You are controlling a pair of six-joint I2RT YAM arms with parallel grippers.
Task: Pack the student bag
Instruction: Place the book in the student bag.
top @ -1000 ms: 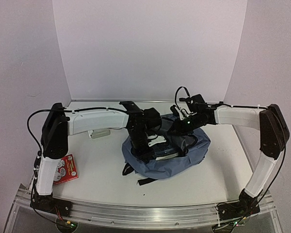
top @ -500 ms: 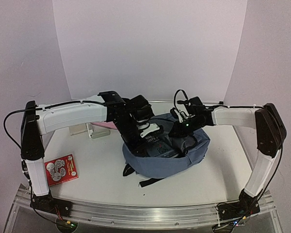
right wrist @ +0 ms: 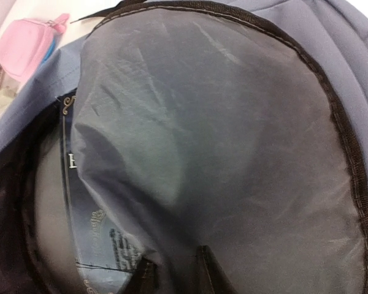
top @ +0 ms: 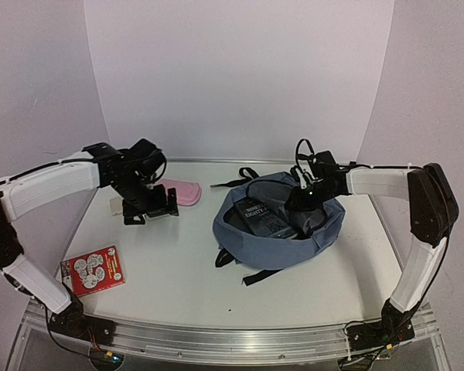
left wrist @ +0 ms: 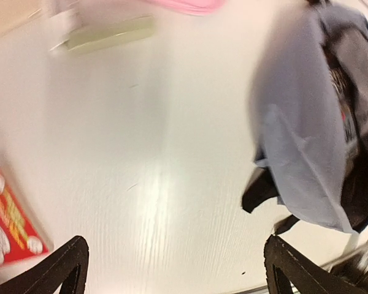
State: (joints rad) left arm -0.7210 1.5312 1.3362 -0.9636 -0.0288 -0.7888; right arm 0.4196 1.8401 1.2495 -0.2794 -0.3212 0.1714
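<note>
The student bag (top: 282,247) lies open at centre right, blue-grey with black straps. Inside it lies a dark blue book (top: 257,216), which the right wrist view shows under the grey lining (right wrist: 92,236). My right gripper (top: 298,199) sits at the bag's back rim. Its narrow jaws (right wrist: 178,275) are opening, letting go of the grey lining flap (right wrist: 221,135). My left gripper (top: 149,207) hangs over the table at the back left, beside the pencil case. It is wide open (left wrist: 181,269) with only bare table between its fingertips. The bag (left wrist: 300,141) appears blurred at the right of the left wrist view.
A pink pencil case (top: 182,193) lies behind the left gripper, next to a pale small block (top: 116,205). A red printed card (top: 93,270) lies near the front left edge (left wrist: 6,223). White walls close in the back and both sides.
My left gripper came up out of the bag and opened wide, swinging left toward the pencil case. The bag shifted slightly right. The right gripper stayed at the flap.
</note>
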